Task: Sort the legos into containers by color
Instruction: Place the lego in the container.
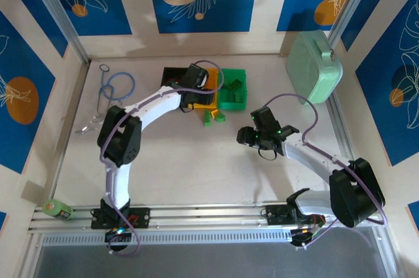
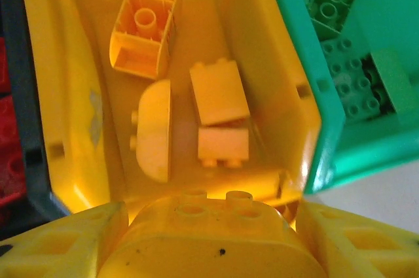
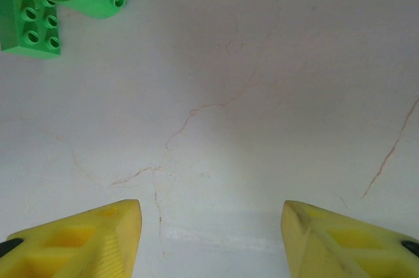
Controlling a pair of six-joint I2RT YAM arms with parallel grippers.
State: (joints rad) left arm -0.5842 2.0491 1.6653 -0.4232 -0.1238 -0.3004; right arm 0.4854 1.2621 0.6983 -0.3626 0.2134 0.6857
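Observation:
My left gripper (image 2: 209, 239) hangs over the yellow bin (image 2: 65, 95), shut on a rounded yellow lego (image 2: 216, 232) with studs on top. Several yellow legos (image 2: 219, 91) lie inside that bin. The green bin (image 2: 327, 154) to its right holds green legos (image 2: 350, 82). The black bin (image 2: 13, 127) on the left shows red legos (image 2: 10, 160). From above, the left gripper (image 1: 194, 80) sits above the bins, and green legos (image 1: 213, 117) lie on the table before them. My right gripper (image 3: 209, 232) is open over bare table; two green legos (image 3: 29, 16) lie ahead to its left.
A large mint-green case (image 1: 314, 67) leans at the back right. Scissors and a blue cord loop (image 1: 108, 88) lie at the back left. A small green bottle (image 1: 57, 208) rests by the near left rail. The right gripper (image 1: 265, 135) hovers mid-table.

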